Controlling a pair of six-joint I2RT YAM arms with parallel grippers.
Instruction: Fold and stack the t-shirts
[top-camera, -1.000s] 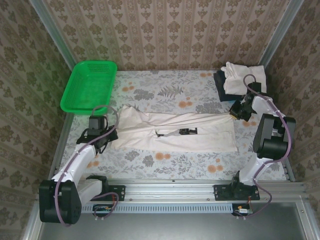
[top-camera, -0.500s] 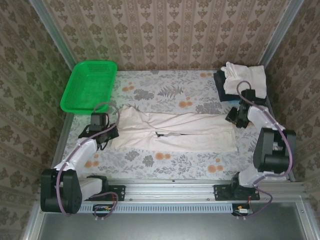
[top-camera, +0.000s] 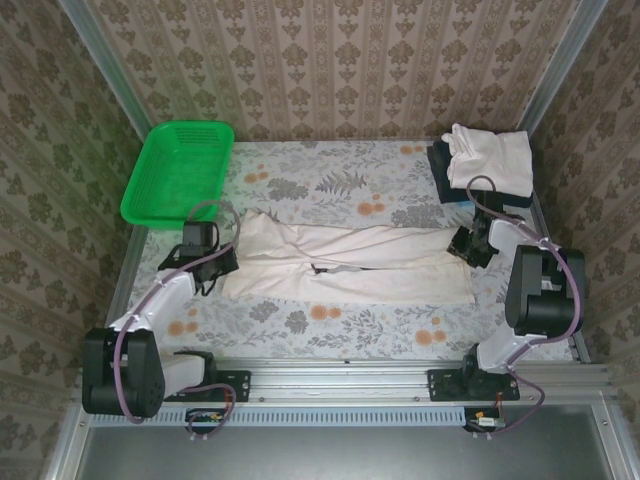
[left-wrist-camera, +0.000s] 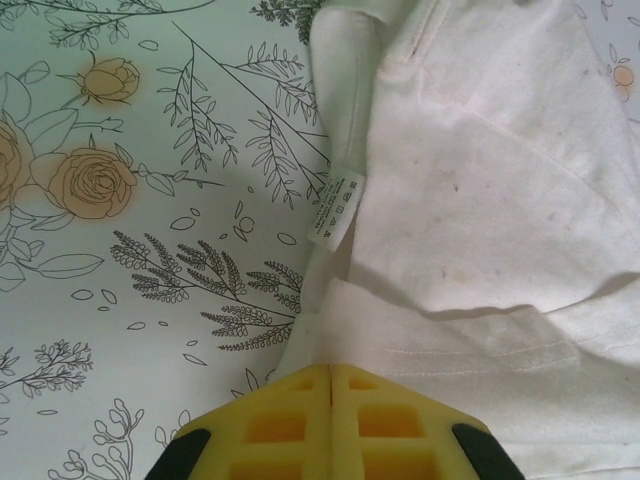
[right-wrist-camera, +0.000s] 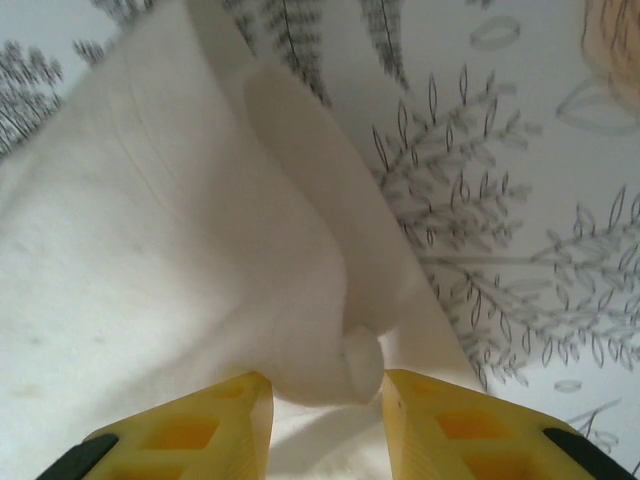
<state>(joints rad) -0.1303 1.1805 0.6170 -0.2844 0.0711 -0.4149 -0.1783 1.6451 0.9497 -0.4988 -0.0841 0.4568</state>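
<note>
**Both pincers at the ends of the spread shirt**

My left gripper (left-wrist-camera: 330, 372) sits at the bottom centre of the left wrist view. Its yellow pads are pressed flat together, and the hem of the cream t-shirt (left-wrist-camera: 480, 180) runs into their tip. A small white care label (left-wrist-camera: 336, 208) hangs off the shirt's edge just above. The floral table (left-wrist-camera: 120, 250) fills the left half of that view.

My right gripper (right-wrist-camera: 327, 385) stands narrow, part open over a raised fold of the cream t-shirt (right-wrist-camera: 150, 230) that the two pads have not yet gripped.

From above, the left gripper (top-camera: 215, 262) is at the shirt's left end and the right gripper (top-camera: 465, 245) at its right end. The cream t-shirt (top-camera: 350, 262) lies stretched in a long band across the middle of the table (top-camera: 330, 185). At the upper right a white t-shirt (top-camera: 490, 155) lies rumpled on a navy t-shirt (top-camera: 437, 170). A green basket (top-camera: 180, 170) sits at the upper left.
</note>
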